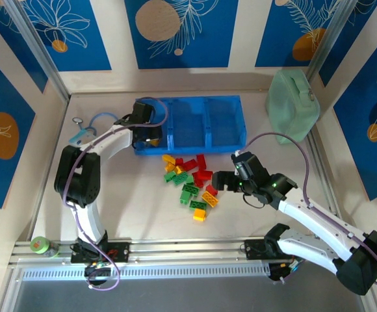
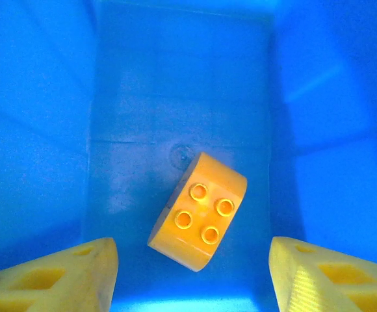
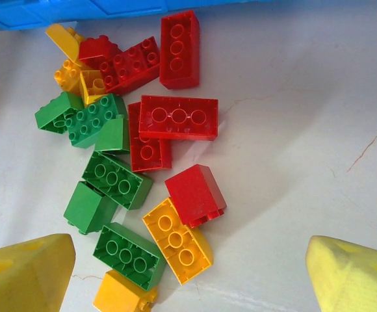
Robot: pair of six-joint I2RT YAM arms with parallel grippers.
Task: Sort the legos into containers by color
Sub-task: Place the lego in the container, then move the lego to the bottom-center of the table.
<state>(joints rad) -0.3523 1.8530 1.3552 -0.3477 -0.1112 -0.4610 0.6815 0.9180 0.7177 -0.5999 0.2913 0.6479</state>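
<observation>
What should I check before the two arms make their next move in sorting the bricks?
1. The left gripper is open: ok.
2. The yellow brick lies in the tray, touching neither finger: ok.
3. The right gripper is open and holds nothing: ok.
4. The pile lies below the right gripper: ok.
5. Bricks in the pile are apart enough for a clean single grasp: not ok, many touch.
</observation>
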